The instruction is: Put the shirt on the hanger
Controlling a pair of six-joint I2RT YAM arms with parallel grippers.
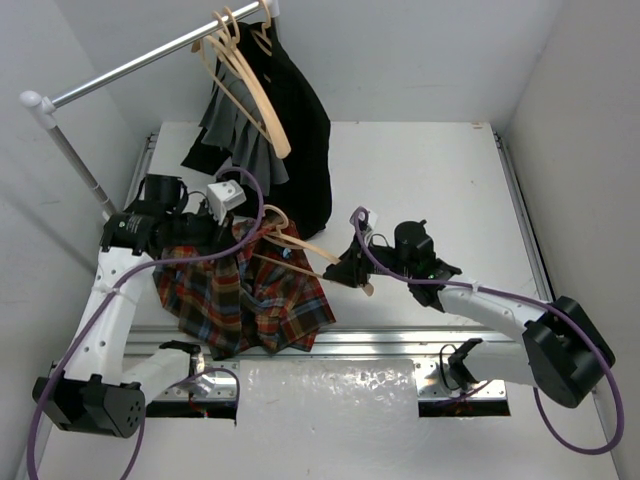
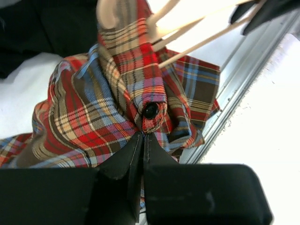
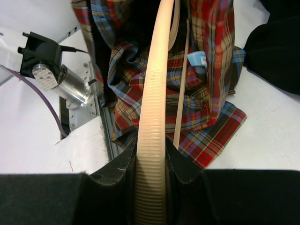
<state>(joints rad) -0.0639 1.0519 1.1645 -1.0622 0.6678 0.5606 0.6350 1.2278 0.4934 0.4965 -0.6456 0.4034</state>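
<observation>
Our left gripper (image 2: 143,140), arm bent inward, pinches the shirt (image 2: 93,108); our right gripper (image 3: 151,157), arm stretched leftward, clamps the hanger (image 3: 157,84).

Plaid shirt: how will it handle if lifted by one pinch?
Probably floppy: the shirt lies bunched in soft folds. Lifted by the left tool, it would likely drape and trail. The hanger has a ribbed arm, which may resist cloth slipping.

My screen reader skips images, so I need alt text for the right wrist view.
The right gripper is shut on a ribbed arm of the pale hanger, which runs up into the plaid shirt bunched on the white table.
</observation>
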